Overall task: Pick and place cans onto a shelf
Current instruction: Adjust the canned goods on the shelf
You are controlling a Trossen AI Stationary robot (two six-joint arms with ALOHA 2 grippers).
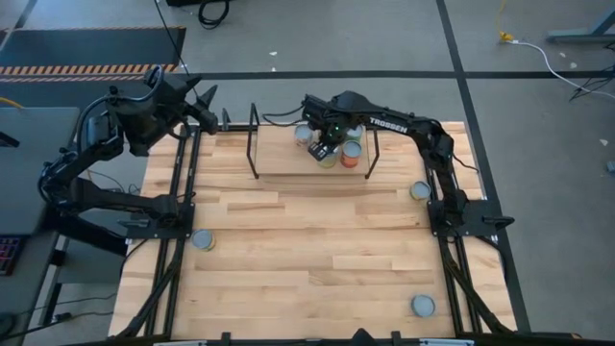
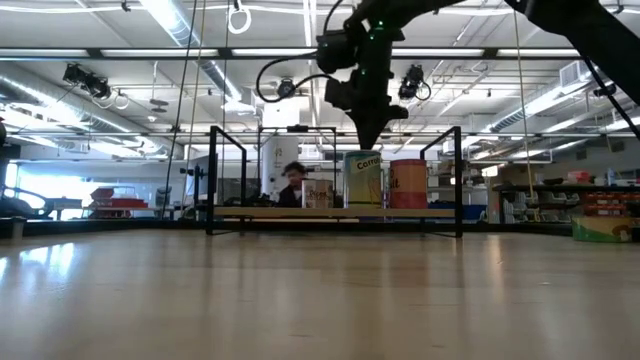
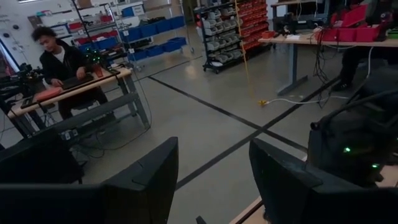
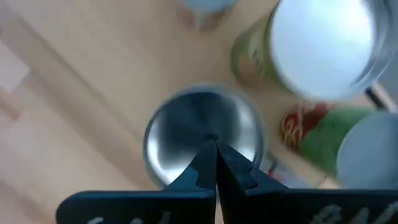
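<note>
Right claw (image 4: 216, 163) pinched shut and empty, pointing down over a can (image 4: 204, 134) on the shelf (image 1: 279, 160), left claw (image 3: 211, 180) half open, raised.

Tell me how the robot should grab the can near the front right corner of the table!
That can stands upright alone, silver lid up, with bare table all round. Probably best to come straight down from above and pinch its round sides just under the lid. Any side seems fine, since nothing crowds it.
</note>
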